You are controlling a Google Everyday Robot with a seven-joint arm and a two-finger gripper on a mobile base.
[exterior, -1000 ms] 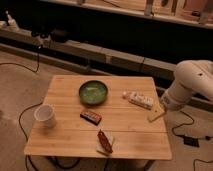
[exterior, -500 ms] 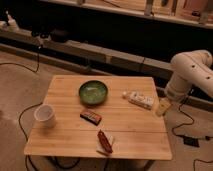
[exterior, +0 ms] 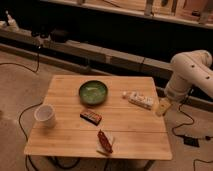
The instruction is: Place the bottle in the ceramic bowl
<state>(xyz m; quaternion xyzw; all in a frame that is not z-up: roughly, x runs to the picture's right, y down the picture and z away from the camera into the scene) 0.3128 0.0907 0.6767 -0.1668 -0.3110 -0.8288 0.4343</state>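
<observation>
The ceramic bowl sat on the wooden table, toward its far side. The bottle lay on its side to the right of the bowl, clear of it. Farther right of the bowl, just past the bottle at the table's edge, the gripper hung with its fingers spread wide and nothing held. A white cup stood front-left of the bowl, a brown snack bar just in front of it, and a red packet farther in front.
</observation>
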